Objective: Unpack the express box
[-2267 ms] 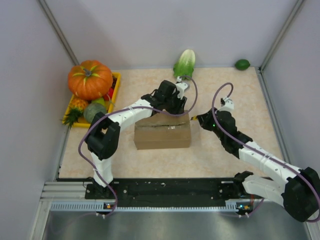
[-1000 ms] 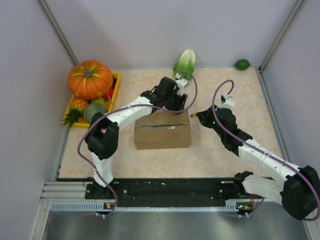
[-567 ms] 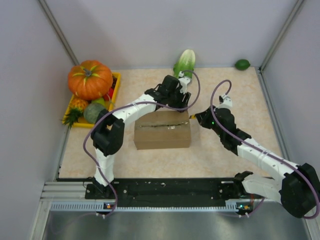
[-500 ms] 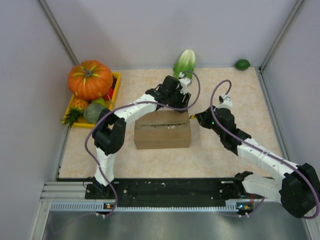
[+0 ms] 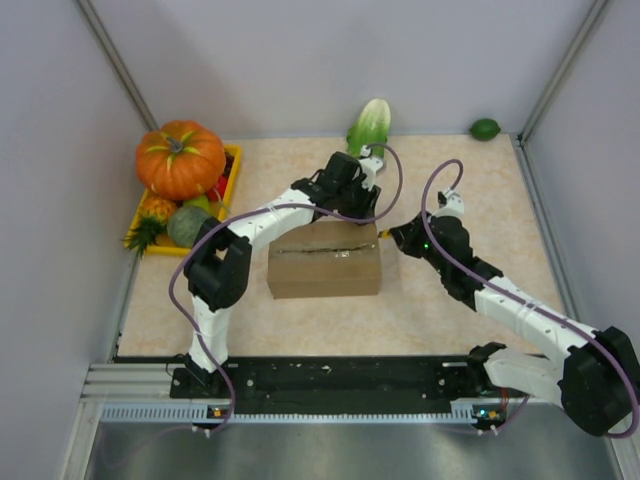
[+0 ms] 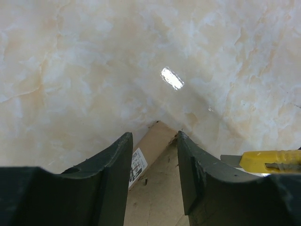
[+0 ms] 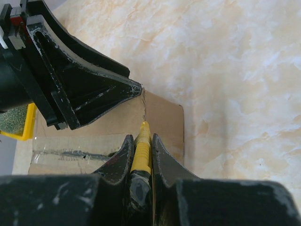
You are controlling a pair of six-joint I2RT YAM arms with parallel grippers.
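Note:
The express box (image 5: 325, 265) is a brown cardboard box lying in the middle of the table, its taped centre seam (image 7: 70, 153) split and rough. My left gripper (image 5: 352, 206) hangs open over the box's far right corner. That corner and a small white label (image 6: 137, 165) show between its fingers (image 6: 115, 169). My right gripper (image 7: 142, 141) is shut on a yellow utility knife (image 7: 142, 143). The knife's tip rests at the box's right end, close to the left gripper (image 7: 84, 89). The same knife (image 6: 273, 160) shows at the right edge of the left wrist view.
At the back left a yellow tray (image 5: 233, 165) holds a large orange pumpkin (image 5: 180, 158), a pineapple and a green fruit. A leafy cabbage (image 5: 371, 125) and a lime (image 5: 485, 128) lie by the back wall. Walls close in on both sides.
The left arm's elbow has swung right while its gripper stayed over the box's far right corner. The right gripper has edged the knife slightly left toward the box's end.

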